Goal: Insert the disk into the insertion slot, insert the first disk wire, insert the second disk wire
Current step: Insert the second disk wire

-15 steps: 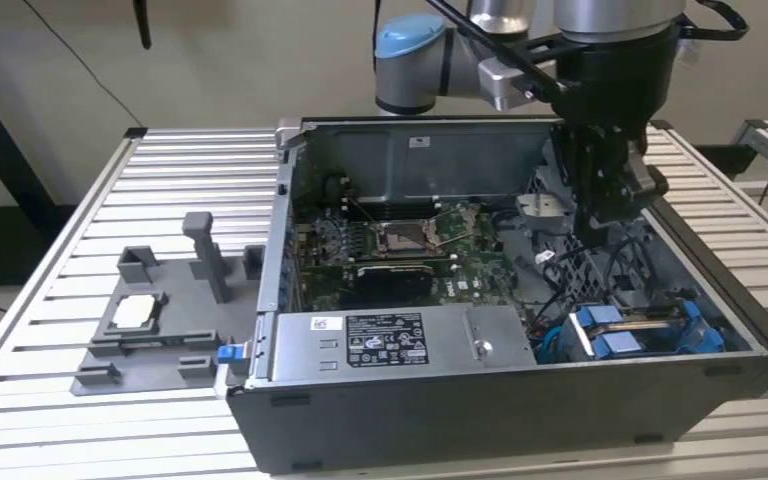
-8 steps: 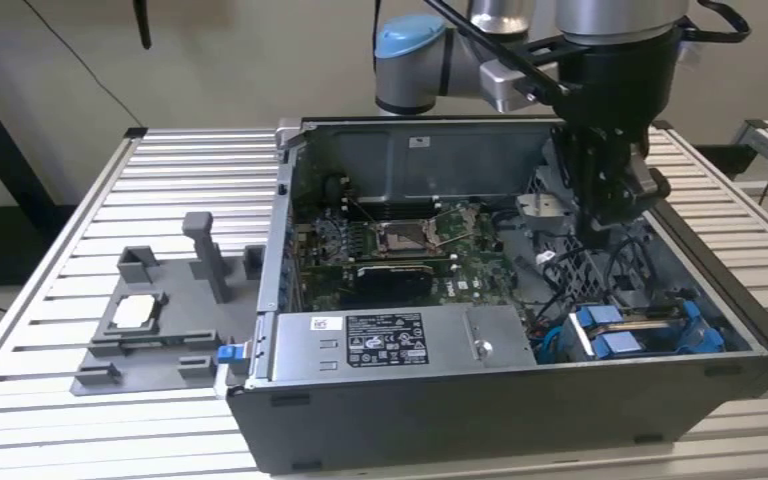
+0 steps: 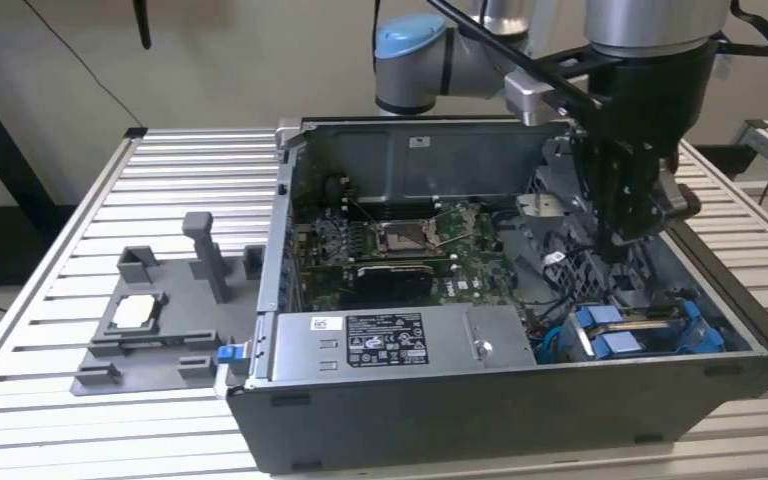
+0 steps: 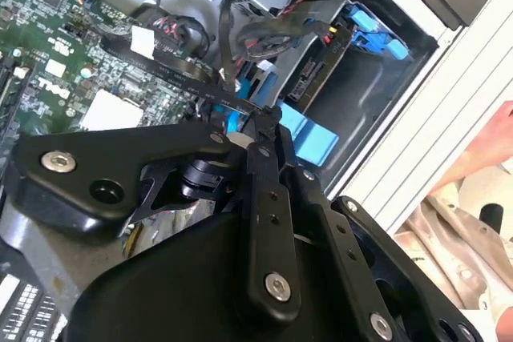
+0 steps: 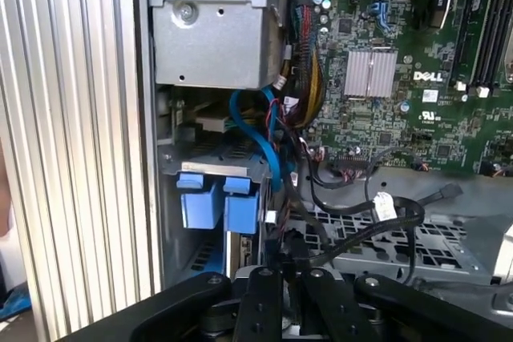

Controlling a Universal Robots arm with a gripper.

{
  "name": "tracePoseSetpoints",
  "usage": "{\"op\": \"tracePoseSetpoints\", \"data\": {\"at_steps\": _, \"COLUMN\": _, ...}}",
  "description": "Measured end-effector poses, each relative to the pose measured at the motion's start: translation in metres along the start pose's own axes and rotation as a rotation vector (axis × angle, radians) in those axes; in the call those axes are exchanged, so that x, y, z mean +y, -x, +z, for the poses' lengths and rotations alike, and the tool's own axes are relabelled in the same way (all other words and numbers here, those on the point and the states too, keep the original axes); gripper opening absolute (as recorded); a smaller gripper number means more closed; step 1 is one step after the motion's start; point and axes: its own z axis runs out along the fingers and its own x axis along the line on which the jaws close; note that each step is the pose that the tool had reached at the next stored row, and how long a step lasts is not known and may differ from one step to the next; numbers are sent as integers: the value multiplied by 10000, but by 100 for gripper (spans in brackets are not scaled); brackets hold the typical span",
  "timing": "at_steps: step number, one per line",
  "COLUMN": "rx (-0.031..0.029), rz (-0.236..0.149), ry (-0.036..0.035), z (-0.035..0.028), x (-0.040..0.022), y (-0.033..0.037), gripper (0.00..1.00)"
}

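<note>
The disk is sitting in the slot at the open case's corner on the exterior view's right, its 2 blue tabs showing. The gripper is hanging just above it, fingers closing on a black wire. By my reading, seating that plug squarely, clear of the tangled cables, is mattering most now.
</note>
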Motion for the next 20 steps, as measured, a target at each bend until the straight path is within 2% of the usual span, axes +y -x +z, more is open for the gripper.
{"op": "tracePoseSetpoints", "data": {"at_steps": 10, "rx": -36, "rz": -21, "ry": 215, "z": 75, "x": -119, "y": -266, "gripper": 16}}
{"op": "tracePoseSetpoints", "data": {"at_steps": 11, "rx": -67, "rz": -16, "ry": 221, "z": 84, "x": -124, "y": -285, "gripper": 16}}
{"op": "tracePoseSetpoints", "data": {"at_steps": 12, "rx": -166, "rz": 3, "ry": 218, "z": 87, "x": -127, "y": -292, "gripper": 16}}
{"op": "tracePoseSetpoints", "data": {"at_steps": 16, "rx": -882, "rz": 142, "ry": 192, "z": 98, "x": -140, "y": -309, "gripper": 16}}
{"op": "tracePoseSetpoints", "data": {"at_steps": 19, "rx": -1345, "rz": 232, "ry": 175, "z": 114, "x": -153, "y": -333, "gripper": 16}}
{"op": "tracePoseSetpoints", "data": {"at_steps": 20, "rx": -1475, "rz": 257, "ry": 171, "z": 119, "x": -157, "y": -342, "gripper": 16}}
